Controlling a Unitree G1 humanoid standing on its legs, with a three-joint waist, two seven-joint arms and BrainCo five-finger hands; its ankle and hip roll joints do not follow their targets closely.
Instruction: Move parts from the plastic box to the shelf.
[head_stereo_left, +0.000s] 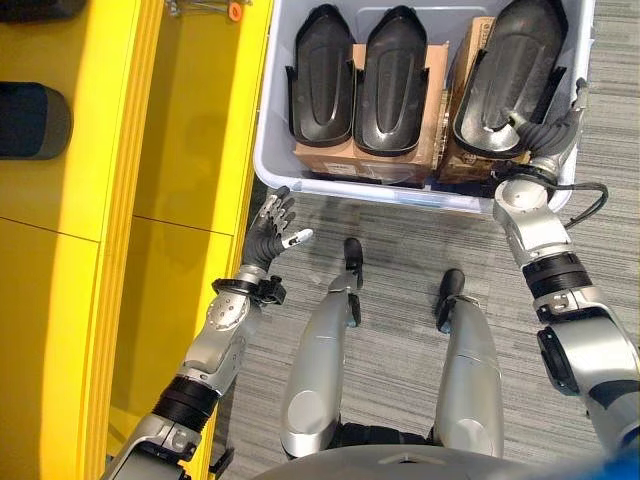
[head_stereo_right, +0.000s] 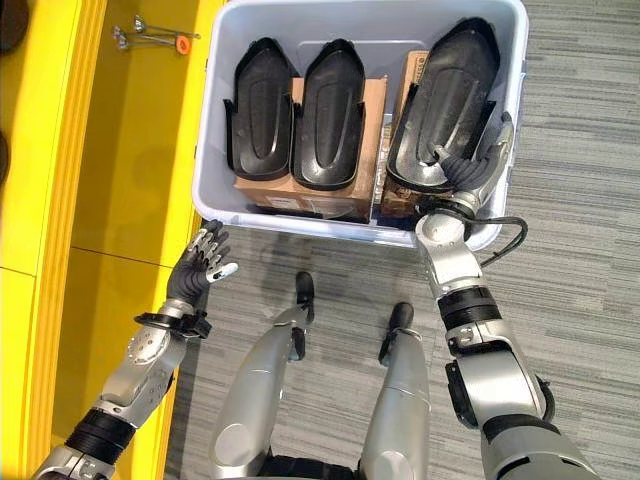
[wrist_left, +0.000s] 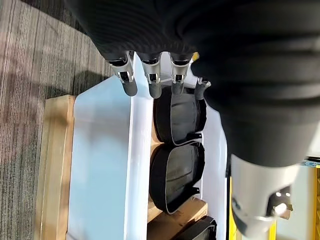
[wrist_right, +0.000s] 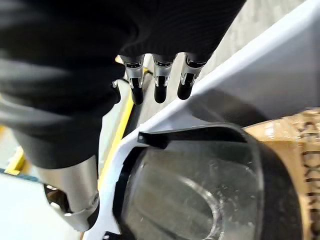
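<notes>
A white plastic box (head_stereo_left: 275, 165) stands on the floor ahead and holds three black moulded parts lying on cardboard cartons. Two parts (head_stereo_left: 322, 75) (head_stereo_left: 392, 80) lie side by side on the left. The third part (head_stereo_right: 445, 100) on the right sits higher and tilted. My right hand (head_stereo_right: 468, 165) is at the near end of that part by the box's near right corner, with its thumb and fingers open. My left hand (head_stereo_left: 270, 235) hovers open over the carpet just outside the box's near left corner, fingers (wrist_left: 150, 85) straight.
A yellow shelf (head_stereo_left: 190, 120) runs along the left, close to the box. Dark items (head_stereo_left: 30, 120) lie on its far left, and small metal tools with an orange piece (head_stereo_right: 150, 38) lie at its far end. The box rests on a wooden pallet (wrist_left: 55, 165). Grey carpet (head_stereo_right: 580, 200) lies to the right.
</notes>
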